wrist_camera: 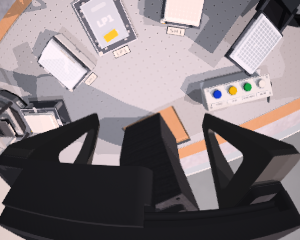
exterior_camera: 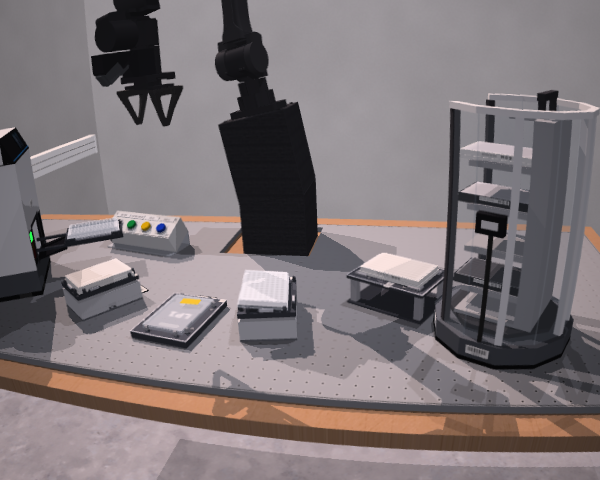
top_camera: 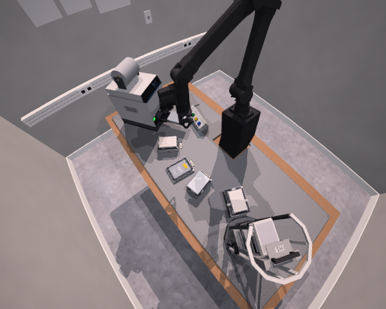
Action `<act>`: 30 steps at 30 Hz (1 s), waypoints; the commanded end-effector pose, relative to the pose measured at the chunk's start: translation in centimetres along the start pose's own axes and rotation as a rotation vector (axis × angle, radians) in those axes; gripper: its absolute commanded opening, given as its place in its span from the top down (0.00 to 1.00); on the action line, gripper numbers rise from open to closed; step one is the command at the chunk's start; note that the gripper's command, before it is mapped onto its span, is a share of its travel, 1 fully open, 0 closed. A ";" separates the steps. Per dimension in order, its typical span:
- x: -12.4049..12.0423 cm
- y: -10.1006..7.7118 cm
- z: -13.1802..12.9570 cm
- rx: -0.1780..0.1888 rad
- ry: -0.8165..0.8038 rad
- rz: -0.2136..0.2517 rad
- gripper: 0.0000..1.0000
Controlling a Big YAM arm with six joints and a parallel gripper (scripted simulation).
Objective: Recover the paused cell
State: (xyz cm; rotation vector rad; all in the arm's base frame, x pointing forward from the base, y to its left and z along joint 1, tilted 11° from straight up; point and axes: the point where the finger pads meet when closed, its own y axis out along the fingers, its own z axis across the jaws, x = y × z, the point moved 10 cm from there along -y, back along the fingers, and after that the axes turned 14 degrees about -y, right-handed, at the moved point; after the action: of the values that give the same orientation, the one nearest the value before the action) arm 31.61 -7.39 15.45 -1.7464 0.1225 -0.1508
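Black angular hand point(exterior_camera: 149, 105) hangs wide open, holding nothing, high above the speckled grey perforated desk point(exterior_camera: 341, 361); wedge-shaped panel point(exterior_camera: 153, 231) has glossy round keys.

My gripper point(exterior_camera: 148, 106) looks like matt black plastic. Below it the deck point(exterior_camera: 341, 356) is matt grey metal, dotted with holes, edged in smooth orange wood. The hotel's guard point(exterior_camera: 574, 217) beside the deck's far end is an open frame of opaque, whitish bars; plates point(exterior_camera: 263, 288) look white, finely pitted plastic.
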 end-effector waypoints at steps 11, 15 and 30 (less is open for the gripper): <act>-2.5 -0.9 -4.1 0.003 0.260 -0.022 0.00; -2.1 -1.6 -4.9 0.002 0.265 -0.049 0.00; -4.9 -1.2 -8.4 0.000 0.262 -0.034 0.00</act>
State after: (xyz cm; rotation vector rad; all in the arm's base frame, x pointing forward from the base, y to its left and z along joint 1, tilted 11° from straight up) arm 25.44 -14.10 16.74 -1.7171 0.3269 -0.3996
